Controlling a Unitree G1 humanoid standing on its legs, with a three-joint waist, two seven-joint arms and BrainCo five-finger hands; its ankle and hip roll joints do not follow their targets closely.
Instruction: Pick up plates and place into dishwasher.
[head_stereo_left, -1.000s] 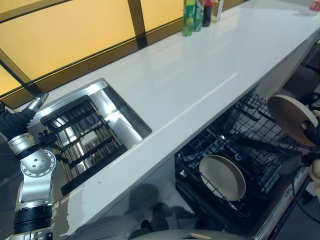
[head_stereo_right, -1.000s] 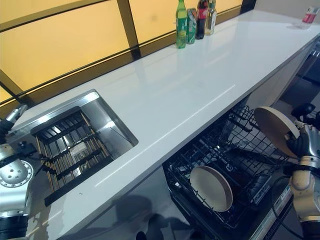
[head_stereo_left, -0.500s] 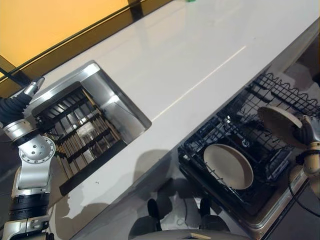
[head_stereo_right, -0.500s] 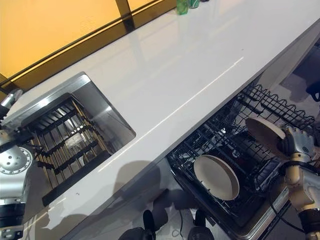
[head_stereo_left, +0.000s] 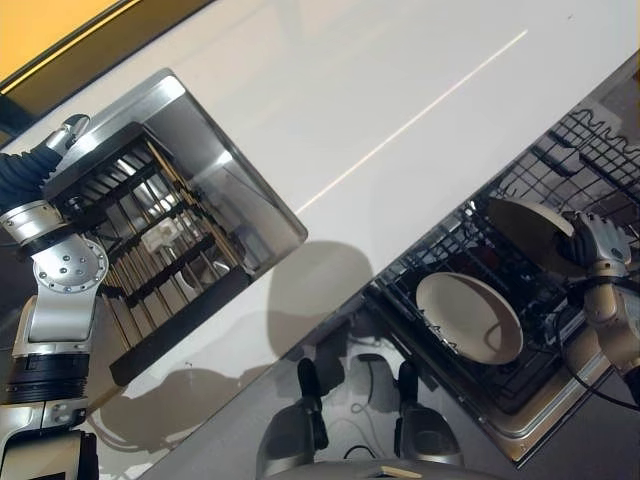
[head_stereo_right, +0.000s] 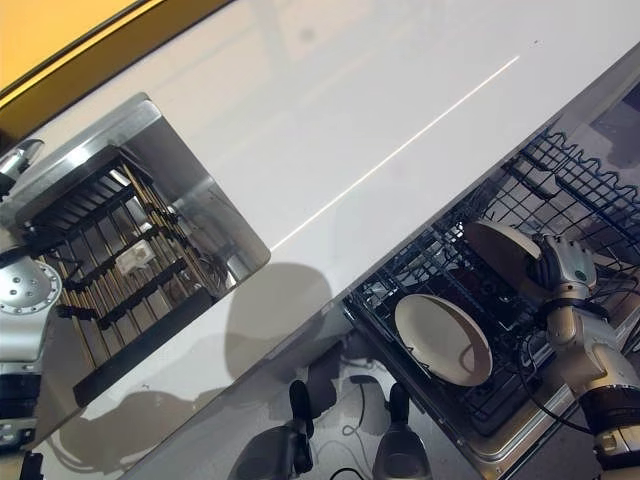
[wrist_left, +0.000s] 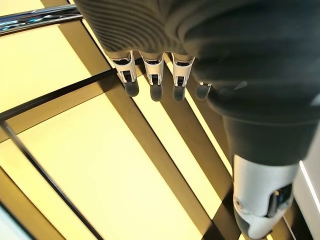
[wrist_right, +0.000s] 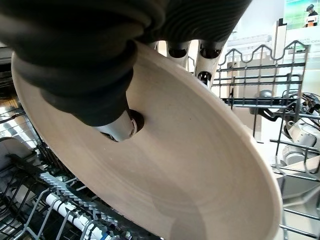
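Beige plate (wrist_right: 190, 165) pinched by right robot hand (wrist_right: 115, 125); thumb visible wrist-side.

You find no text, label, number or sign that can be read here. The white counter (head_stereo_left: 330, 90) is unmarked. The plate (wrist_right: 200, 175) and the dishwasher rack (head_stereo_right: 590, 200) carry no print either.
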